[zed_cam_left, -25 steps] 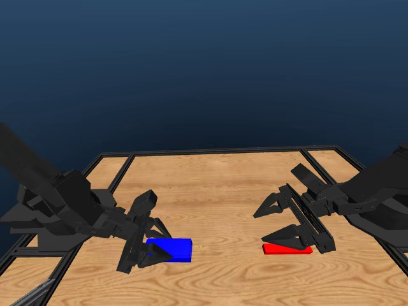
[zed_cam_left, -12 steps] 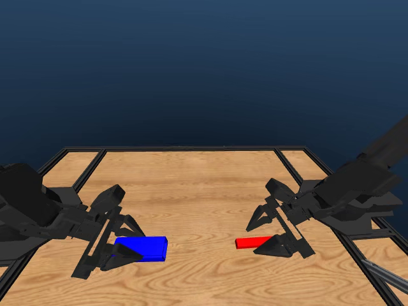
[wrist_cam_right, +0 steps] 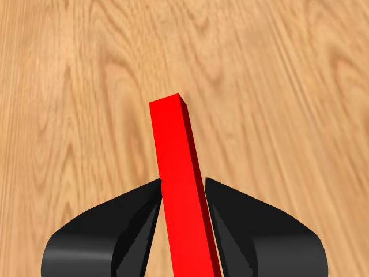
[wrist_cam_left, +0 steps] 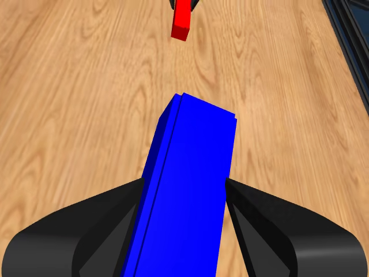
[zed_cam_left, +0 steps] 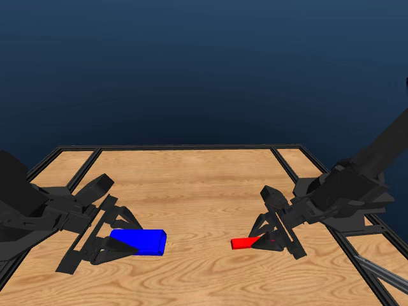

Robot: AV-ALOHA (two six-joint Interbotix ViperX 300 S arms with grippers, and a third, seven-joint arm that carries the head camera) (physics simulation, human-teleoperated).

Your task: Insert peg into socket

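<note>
The blue socket is held just above the wooden table at the left, with my left gripper shut on its near end. In the left wrist view both jaws press the sides of the socket, held by the left gripper. The red peg sits low at the right, its free end pointing toward the socket. My right gripper is shut on its other end. The right wrist view shows the peg pinched in the right gripper. The peg also shows beyond the socket.
A black frame runs along the table's far edge, and side rails split off narrow strips at the left and right. One rail shows beside the socket in the left wrist view. Bare wood separates peg and socket.
The head camera has shifted, so the whole picture moved. The right gripper's jaws, wide apart over the peg before, have shut on it. The left jaws have drawn in against the socket.
</note>
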